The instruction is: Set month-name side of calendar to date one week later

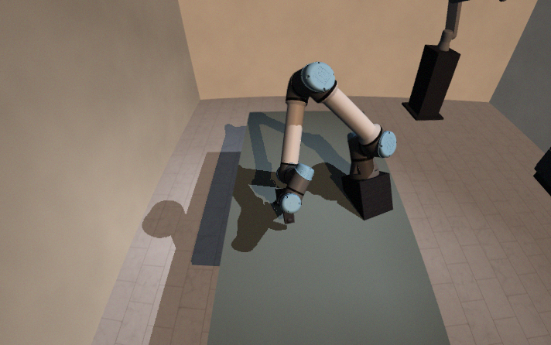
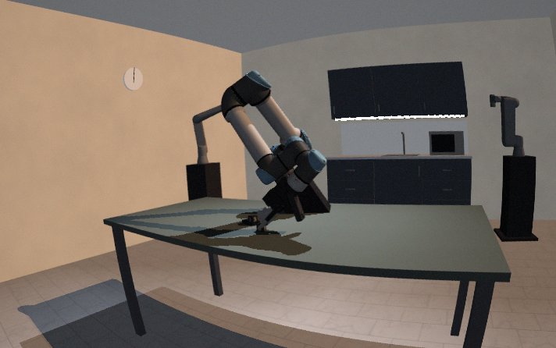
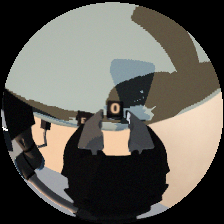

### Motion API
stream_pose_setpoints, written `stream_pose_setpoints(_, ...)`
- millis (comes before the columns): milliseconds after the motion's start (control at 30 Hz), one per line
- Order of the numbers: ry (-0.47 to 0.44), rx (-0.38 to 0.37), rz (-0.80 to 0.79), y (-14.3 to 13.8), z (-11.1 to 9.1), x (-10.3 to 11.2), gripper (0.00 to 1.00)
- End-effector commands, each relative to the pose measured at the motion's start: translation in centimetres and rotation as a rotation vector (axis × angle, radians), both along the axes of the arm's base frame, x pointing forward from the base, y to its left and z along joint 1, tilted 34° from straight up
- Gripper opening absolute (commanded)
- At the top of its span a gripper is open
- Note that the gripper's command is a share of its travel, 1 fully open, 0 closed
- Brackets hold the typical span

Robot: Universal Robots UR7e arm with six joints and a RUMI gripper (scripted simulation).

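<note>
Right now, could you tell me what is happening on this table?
The single arm is bent low over the table, with its gripper partly open and holding nothing. In the wrist view, a dark cube showing 0 sits just past the fingertips, and a second cube lies to its left.
</note>
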State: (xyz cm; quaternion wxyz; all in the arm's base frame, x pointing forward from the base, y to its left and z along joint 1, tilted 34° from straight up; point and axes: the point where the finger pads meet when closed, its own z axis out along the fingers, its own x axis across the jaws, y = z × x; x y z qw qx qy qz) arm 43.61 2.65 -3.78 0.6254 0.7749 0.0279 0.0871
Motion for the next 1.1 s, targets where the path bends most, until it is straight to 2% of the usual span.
stream_pose_setpoints(0, -0.001, 0.0, 0.001, 0.03, 0.03, 0.02, 0.28)
stream_pose_setpoints(567, -0.001, 0.0, 0.001, 0.03, 0.03, 0.02, 0.28)
stream_pose_setpoints(600, -0.001, 0.0, 0.001, 0.03, 0.03, 0.02, 0.1)
stream_pose_setpoints(1067, -0.001, 0.0, 0.001, 0.03, 0.03, 0.02, 0.1)
